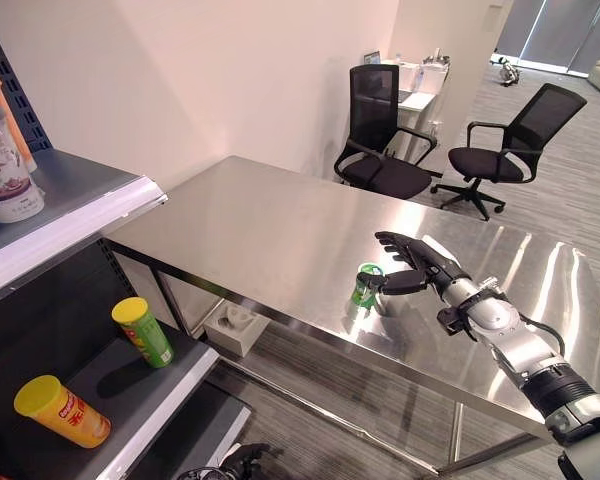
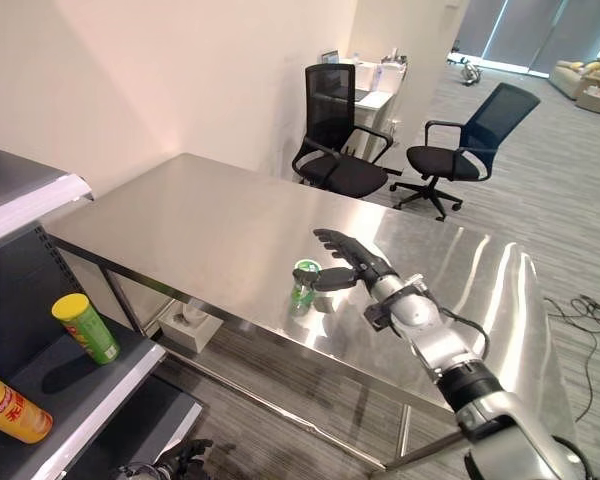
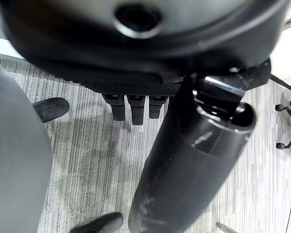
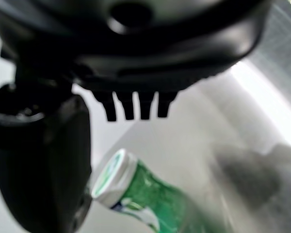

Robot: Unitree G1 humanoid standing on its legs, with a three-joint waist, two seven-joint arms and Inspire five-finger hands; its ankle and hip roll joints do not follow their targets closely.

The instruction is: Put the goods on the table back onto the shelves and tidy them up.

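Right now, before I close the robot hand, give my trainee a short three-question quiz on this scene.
1. True or false: the right robot hand has its fingers closed round the small green container.
2. Where is the small green container? A) on the steel table B) on the lower shelf C) on the floor
3. Fill in: beside the green tube on the lower shelf lies a ____ tube with a yellow cap.

Key:
1. False; the fingers are spread and straight beside it.
2. A
3. orange

Bright room, glare on table [image 1: 280, 230], right wrist view blurred
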